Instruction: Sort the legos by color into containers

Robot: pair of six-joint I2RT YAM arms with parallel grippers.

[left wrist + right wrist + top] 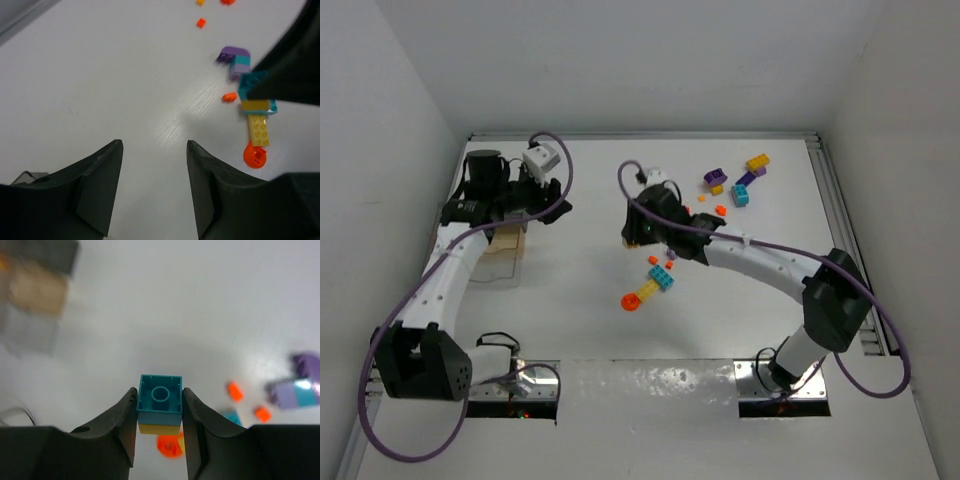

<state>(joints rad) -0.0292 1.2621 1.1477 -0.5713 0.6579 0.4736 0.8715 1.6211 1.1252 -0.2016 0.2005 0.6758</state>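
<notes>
While the left gripper [154, 145] hangs parted and empty beside the clear tray [500, 266], we see the right gripper [159, 401] clamped on a teal-and-yellow lego [160, 394] well right of that tray, with loose legos [661, 281] farther right.

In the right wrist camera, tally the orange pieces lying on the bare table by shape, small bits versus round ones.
Small orange bits: 2
Round orange piece: 1
Total: 3
</notes>
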